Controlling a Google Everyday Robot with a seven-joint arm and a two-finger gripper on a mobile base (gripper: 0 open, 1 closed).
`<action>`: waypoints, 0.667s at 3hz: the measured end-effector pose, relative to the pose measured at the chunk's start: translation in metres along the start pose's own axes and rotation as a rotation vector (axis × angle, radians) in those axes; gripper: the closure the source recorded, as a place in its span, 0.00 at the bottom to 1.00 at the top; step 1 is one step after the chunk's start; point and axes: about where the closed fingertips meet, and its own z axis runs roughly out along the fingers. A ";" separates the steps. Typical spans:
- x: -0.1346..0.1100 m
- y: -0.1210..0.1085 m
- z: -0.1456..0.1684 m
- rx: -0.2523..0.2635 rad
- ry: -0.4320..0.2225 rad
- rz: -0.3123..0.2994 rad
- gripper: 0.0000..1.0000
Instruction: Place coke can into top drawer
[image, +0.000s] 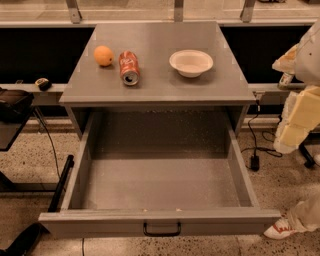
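Note:
The coke can (129, 67) lies on its side on the grey cabinet top (165, 85), silver end toward me, between an orange (103, 55) on its left and a white bowl (191, 62) on its right. The top drawer (160, 220) is pulled fully out below; its inside is bare, and the black handle (161, 230) sits at the front centre. My gripper (295, 125) is a pale blurred shape at the right edge, beside the cabinet's right side and well away from the can.
A person's shoe (280, 230) and trouser leg stand at the lower right by the drawer's front corner. Cables (252, 150) run on the floor to the right. Dark furniture (12, 115) and a black bar (60, 185) are on the left.

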 end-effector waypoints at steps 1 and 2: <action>-0.002 -0.002 0.001 -0.002 -0.003 -0.002 0.00; -0.016 -0.017 0.009 -0.018 -0.026 -0.020 0.00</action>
